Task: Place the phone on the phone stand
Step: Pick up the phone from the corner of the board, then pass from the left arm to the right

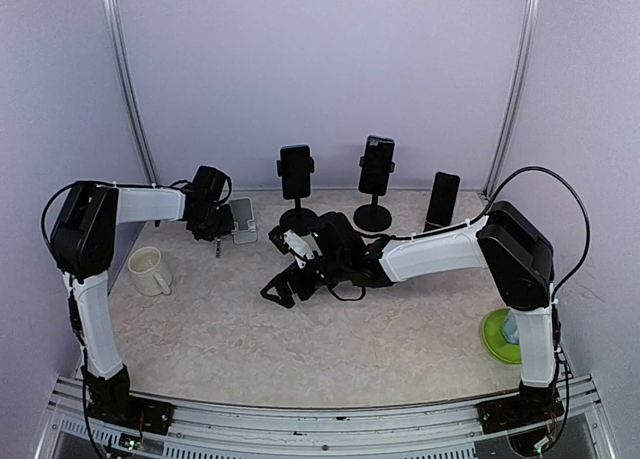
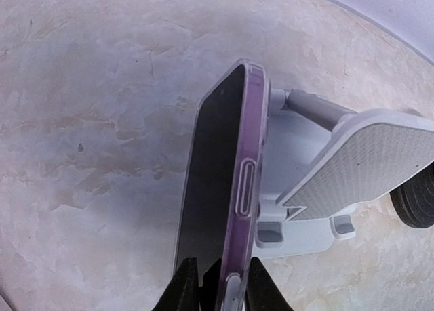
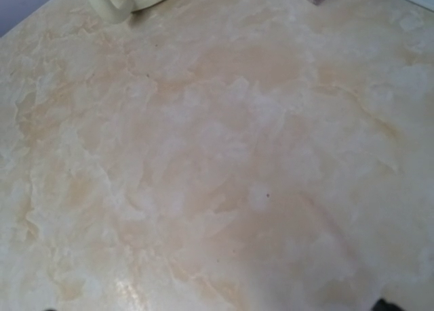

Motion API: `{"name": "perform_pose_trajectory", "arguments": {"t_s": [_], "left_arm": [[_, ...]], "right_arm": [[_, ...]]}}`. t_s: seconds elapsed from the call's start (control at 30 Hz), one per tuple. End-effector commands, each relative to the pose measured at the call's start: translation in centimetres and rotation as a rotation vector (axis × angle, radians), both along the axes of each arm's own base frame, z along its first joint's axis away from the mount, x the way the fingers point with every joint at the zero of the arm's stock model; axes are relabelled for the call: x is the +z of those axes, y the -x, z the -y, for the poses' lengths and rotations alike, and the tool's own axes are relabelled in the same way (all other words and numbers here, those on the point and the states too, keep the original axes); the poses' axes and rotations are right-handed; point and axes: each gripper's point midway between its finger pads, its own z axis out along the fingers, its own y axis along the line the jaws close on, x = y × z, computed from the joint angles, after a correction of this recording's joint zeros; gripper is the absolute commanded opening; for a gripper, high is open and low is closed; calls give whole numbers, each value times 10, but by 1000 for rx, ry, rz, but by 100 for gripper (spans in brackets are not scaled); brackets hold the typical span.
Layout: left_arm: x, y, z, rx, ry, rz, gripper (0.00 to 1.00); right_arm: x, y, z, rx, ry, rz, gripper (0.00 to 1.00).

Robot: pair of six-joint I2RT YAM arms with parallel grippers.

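The left gripper (image 2: 220,284) holds one purple-cased phone (image 2: 224,189); one white stand (image 2: 352,169) is beside it, one cream mug (image 1: 150,271) near. Beyond the right gripper (image 1: 285,287) stand three dark phones (image 1: 295,169) (image 1: 376,162) (image 1: 443,199) and two black stands (image 1: 297,219) (image 1: 372,217); one green dish (image 1: 497,334) lies at the right edge.

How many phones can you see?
4. Three black phones stand along the back: left phone, middle phone, right phone. The purple-cased phone is in the left gripper. Others may be hidden.

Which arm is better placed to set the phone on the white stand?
Left. Its claw grips the phone right beside the stand; the right arm sits mid-table, farther away, holding nothing.
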Motion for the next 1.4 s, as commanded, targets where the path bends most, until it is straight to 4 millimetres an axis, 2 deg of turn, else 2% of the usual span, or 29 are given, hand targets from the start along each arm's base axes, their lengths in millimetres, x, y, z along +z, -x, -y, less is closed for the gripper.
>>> {"name": "perform_pose_trajectory", "arguments": {"t_s": [0.0, 0.3, 0.4, 0.53, 0.73, 0.93, 1.03, 1.23, 1.37], "left_arm": [[16, 9, -16, 34, -5, 20, 20], [16, 19, -24, 61, 11, 27, 0], [20, 24, -28, 92, 27, 37, 0], [37, 34, -31, 161, 52, 56, 0], [64, 70, -9, 226, 117, 98, 0], [85, 113, 34, 237, 260, 148, 0], [102, 132, 52, 232, 326, 184, 0], [125, 161, 71, 237, 415, 219, 0], [139, 178, 78, 251, 504, 234, 0]], "right_arm": [[30, -1, -2, 4, -38, 36, 100], [31, 0, -5, 14, -40, 32, 100], [30, 4, -6, 45, -29, 67, 100], [28, 5, -7, 73, 20, 253, 100], [45, -1, -5, 44, -15, 441, 100], [62, 8, -20, 49, -64, 593, 100], [70, 7, -25, 14, -81, 645, 98], [85, 14, -22, -23, -151, 748, 93], [85, 22, -23, -82, -121, 885, 89]]}}
